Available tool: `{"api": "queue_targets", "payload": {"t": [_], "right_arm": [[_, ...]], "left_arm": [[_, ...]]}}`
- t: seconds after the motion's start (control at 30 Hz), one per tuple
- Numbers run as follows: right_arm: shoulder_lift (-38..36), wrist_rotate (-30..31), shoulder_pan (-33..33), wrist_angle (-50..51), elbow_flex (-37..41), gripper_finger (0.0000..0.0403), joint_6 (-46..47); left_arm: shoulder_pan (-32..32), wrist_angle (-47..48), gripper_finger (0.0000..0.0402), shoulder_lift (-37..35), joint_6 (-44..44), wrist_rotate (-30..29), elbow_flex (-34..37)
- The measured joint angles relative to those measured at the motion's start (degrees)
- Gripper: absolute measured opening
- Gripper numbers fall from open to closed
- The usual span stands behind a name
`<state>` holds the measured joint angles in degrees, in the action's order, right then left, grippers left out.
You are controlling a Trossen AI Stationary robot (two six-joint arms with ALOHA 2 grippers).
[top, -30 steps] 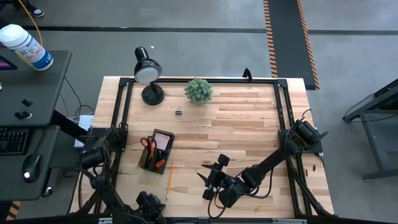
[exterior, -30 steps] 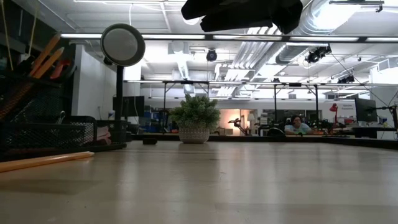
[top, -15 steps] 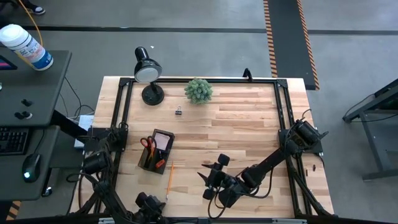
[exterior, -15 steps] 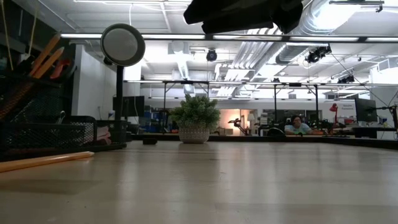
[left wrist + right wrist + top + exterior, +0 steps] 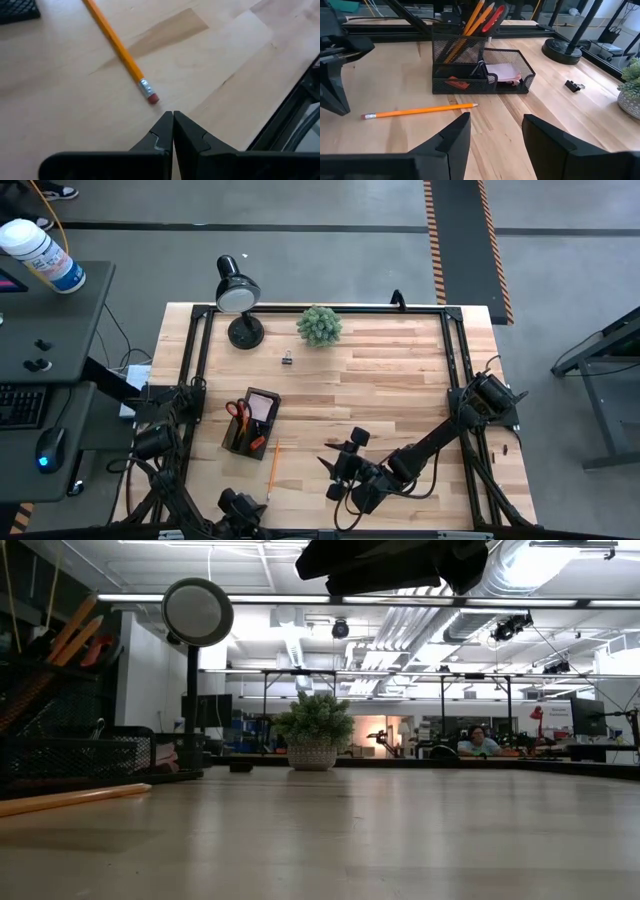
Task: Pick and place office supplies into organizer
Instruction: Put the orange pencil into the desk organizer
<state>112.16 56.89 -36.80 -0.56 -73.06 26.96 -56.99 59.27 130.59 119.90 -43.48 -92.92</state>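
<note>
Open right claw (image 5: 492, 137) over table; pencil (image 5: 419, 111) before mesh organizer (image 5: 480, 70)

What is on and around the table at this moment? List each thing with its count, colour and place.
organizer: one, black mesh, table's left side, holding scissors, pencils, pink notes
pencil: one, yellow-orange, lying flat beside the organizer
binder clip: one, black, between plant and organizer
plant: one, green, far edge
desk lamp: one, black, far left corner
left tool: shut, near the pencil's eraser end
right tool: open, empty, facing the organizer
</note>
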Motion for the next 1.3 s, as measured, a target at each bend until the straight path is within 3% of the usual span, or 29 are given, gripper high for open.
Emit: {"api": "queue_targets", "payload": {"t": [0.63, 1.03, 1.3], "right_arm": [[0.0, -0.1, 0.0, 0.0, 0.0, 0.0169, 0.0], [0.0, -0.1, 0.0, 0.0, 0.0, 0.0156, 0.0], [0.0, -0.1, 0.0, -0.1, 0.0, 0.0161, 0.0]], "left_arm": [[2.6, -1.7, 0.0036, -0.4, -4.8, 7.9, 0.0], [3.5, -2.5, 0.0115, -0.3, -2.8, 6.1, -0.1], [6.0, -2.3, 0.0112, -0.2, -5.8, 5.7, 0.0]]}}
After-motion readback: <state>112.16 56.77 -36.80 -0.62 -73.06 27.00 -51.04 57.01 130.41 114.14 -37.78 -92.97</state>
